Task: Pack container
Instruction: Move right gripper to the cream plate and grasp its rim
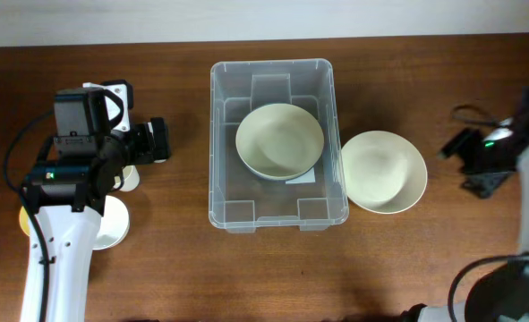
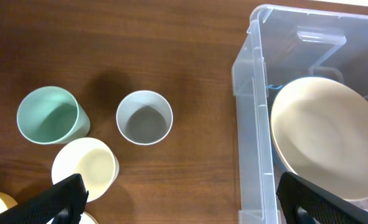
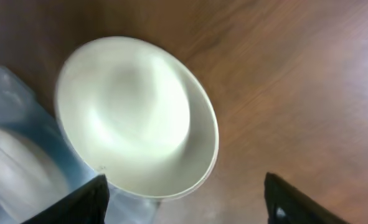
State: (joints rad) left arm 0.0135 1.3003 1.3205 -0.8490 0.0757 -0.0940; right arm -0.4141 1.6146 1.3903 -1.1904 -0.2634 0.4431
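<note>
— Container (image 1: 219, 143): where is it?
— Middle of the table (image 1: 246, 277) in the overhead view. It stands upright with its top open, its long side running from top to bottom of the frame.
— Anything inside?
— One cream bowl (image 1: 280, 140), right way up, in the middle. A white label (image 1: 302, 177) peeks out from under the bowl's lower right edge.
— Any other bowl?
— A second bowl (image 1: 383, 171) is on the table just right of the container. Its rim is up against the container's right wall; I can't tell whether the two touch.
— Left gripper (image 2: 184, 205)?
— Left of the container and apart from it in the overhead view. In the left wrist view its fingers (image 2: 68, 199) sit in the two lower corners, spread wide, with nothing between them. A green cup (image 2: 48, 115), a grey cup (image 2: 144, 117) and a cream cup (image 2: 84, 167) stand close together at the left of that view, all upright. The container's wall fills the right side.
— Right gripper (image 3: 187, 205)?
— At the far right edge of the overhead view, apart from the second bowl. In the right wrist view its fingers (image 3: 87, 202) are also wide apart and empty. The second bowl fills the upper left of that view.
</note>
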